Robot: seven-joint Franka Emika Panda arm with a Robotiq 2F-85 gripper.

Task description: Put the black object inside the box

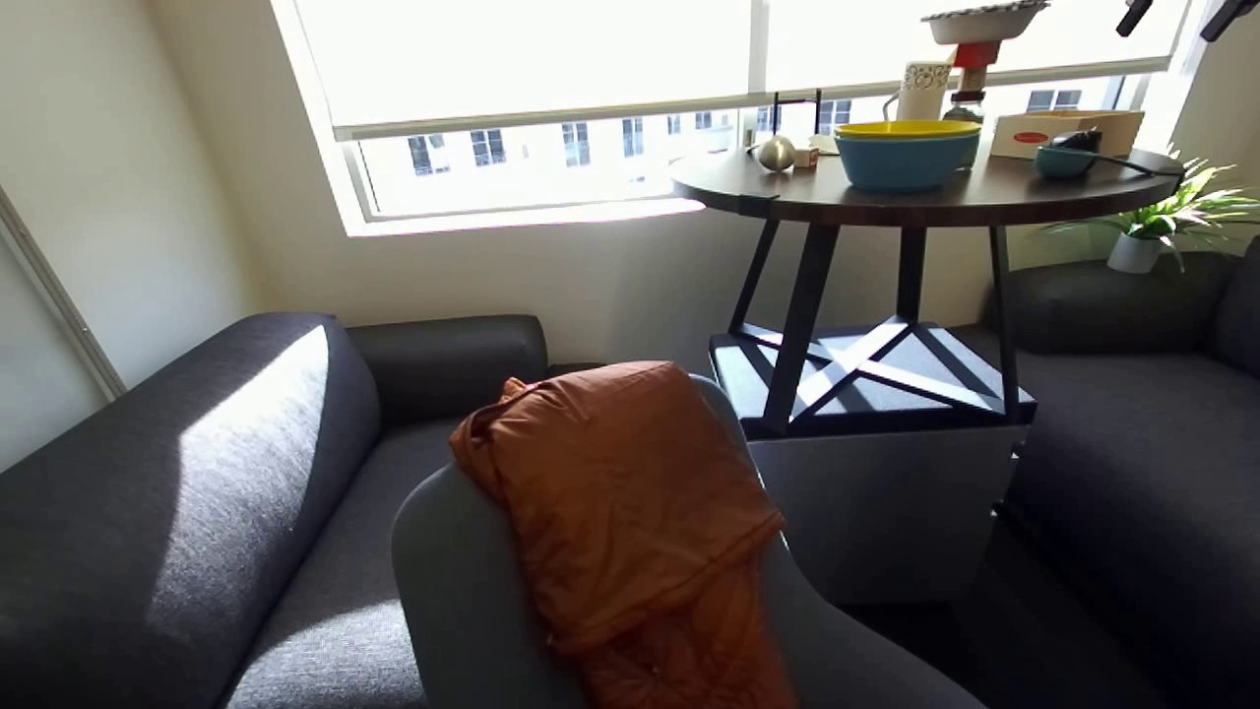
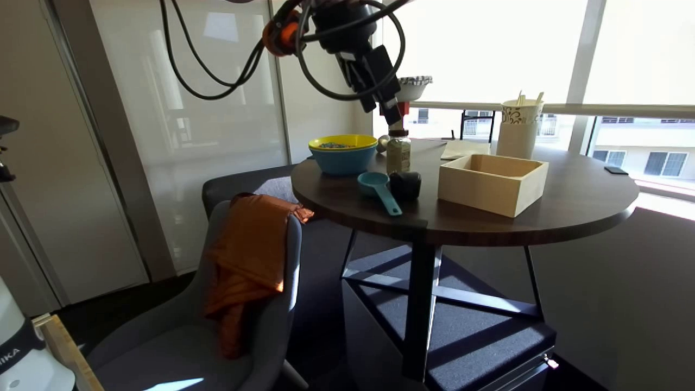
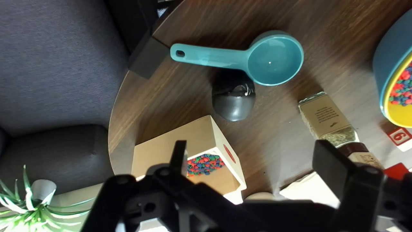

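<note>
Dark bench (image 2: 586, 190) lies beneath wide-spread, empty fingers (image 3: 333, 167). The black object (image 3: 234, 104) looks stiff, slick; best gripped mid-body.

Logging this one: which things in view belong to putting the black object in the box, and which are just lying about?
For the job:
box, open on top
black object, outside it
hand, open and holding nothing

Lying about:
turquoise scoop
blue bowl with the yellow bowl nested in it
coloured bits in the box
spice jar, upright
orange cloth over the chair
potted plant
</note>
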